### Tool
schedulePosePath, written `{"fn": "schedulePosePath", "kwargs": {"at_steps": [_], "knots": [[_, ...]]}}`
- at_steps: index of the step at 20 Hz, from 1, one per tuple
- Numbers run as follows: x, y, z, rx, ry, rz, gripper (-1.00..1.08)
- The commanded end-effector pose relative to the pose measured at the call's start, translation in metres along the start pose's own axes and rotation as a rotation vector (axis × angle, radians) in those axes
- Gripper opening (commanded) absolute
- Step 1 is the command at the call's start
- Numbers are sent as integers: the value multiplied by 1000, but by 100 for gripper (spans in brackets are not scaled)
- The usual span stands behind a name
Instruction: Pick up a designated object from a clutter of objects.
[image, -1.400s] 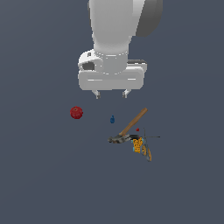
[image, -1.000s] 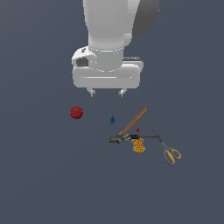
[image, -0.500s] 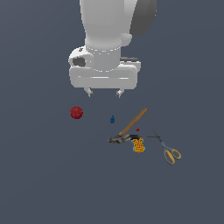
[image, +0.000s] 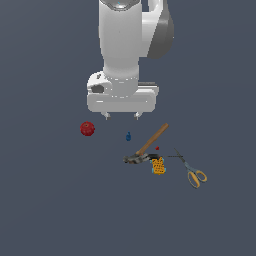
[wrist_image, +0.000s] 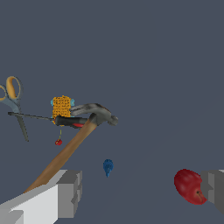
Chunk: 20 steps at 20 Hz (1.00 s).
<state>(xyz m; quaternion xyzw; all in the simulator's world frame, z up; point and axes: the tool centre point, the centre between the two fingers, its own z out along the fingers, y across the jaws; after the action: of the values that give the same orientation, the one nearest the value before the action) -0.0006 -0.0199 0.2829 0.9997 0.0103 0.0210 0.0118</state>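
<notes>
The designated tiny blue bottle-like piece (image: 128, 136) stands on the grey floor, between the red ball (image: 87, 128) and the wooden-handled hammer (image: 150, 145). My gripper (image: 121, 116) hangs open and empty just above and slightly behind it. In the wrist view the blue piece (wrist_image: 107, 166) lies between my spread fingers (wrist_image: 65, 194), nearer one of them, and my gripper (wrist_image: 140, 192) holds nothing. The red ball (wrist_image: 189, 186) sits close to the other finger.
The hammer's head lies beside an orange patterned block (image: 158, 166). A tiny red dot (image: 157, 148) sits next to the handle. Yellow-handled scissors (image: 192, 172) lie at the exterior view's right. The same clutter shows in the wrist view: hammer (wrist_image: 74, 140), block (wrist_image: 61, 107), scissors (wrist_image: 13, 103).
The gripper has come down toward the blue piece, still open. The scissors slid away from the block to the exterior view's right early on, then stayed still.
</notes>
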Motion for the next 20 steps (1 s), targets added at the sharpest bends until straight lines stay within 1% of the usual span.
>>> {"fn": "schedulePosePath", "kwargs": {"at_steps": [1, 6, 12, 16, 20], "knots": [[-6, -3, 19, 3, -4, -12, 100], [-24, -10, 66, 9, -13, -43, 100], [-54, -19, 121, 17, -24, -80, 100], [-75, -23, 148, 21, -31, -100, 100], [-91, -26, 167, 24, -35, -115, 100]]}}
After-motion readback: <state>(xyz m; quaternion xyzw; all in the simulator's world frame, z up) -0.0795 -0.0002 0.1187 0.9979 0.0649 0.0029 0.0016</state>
